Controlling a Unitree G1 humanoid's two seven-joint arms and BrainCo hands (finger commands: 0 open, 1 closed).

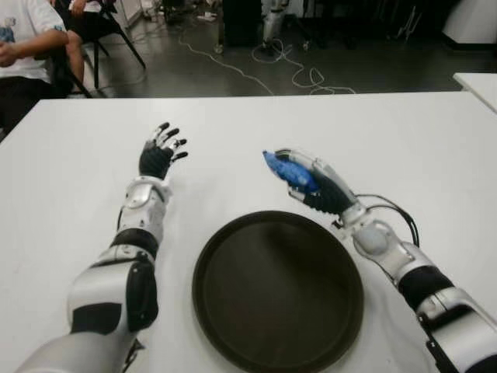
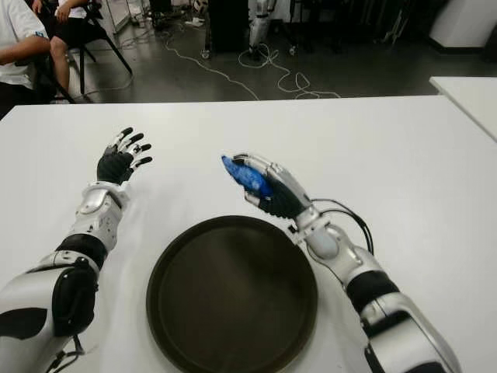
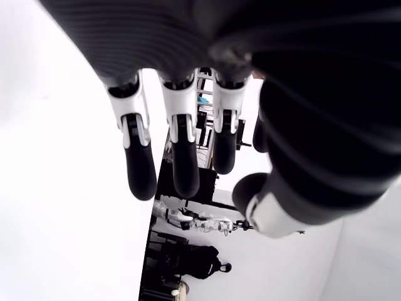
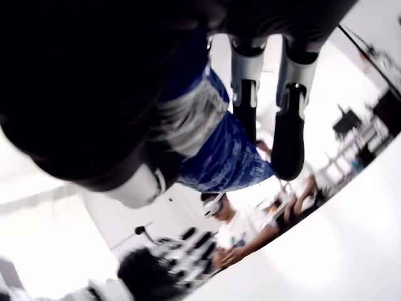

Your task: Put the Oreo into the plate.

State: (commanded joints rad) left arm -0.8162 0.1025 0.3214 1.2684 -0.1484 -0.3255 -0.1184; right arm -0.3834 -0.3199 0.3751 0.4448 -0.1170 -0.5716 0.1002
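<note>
**Right hand carries the Oreo pack just beyond the plate**

Right wrist view shows the robot's right hand [image 4: 207,125] with its fingers curled around a blue, glossy foil Oreo packet [image 4: 219,150], thumb on one side and fingers [image 4: 288,138] on the other. In the eye views that hand [image 1: 314,183] is held above the white table [image 1: 419,140], just past the far rim of the round, dark brown plate [image 1: 277,291], with the packet's blue end poking out toward the robot's left. The packet is not yet over the plate.

The left hand [image 1: 159,153] shows farther left, well apart from the plate, fingers spread and holding nothing.

Judging by its look, the packet is light and its film wrapper slippery and crinkly; the biscuits inside would crack under a hard squeeze. A wrap across its long flat sides, near the middle, seems the safest hold, as it has now. The remaining step is probably to bring the hand back over the plate and release low, so the packet does not skid off the smooth surface.
</note>
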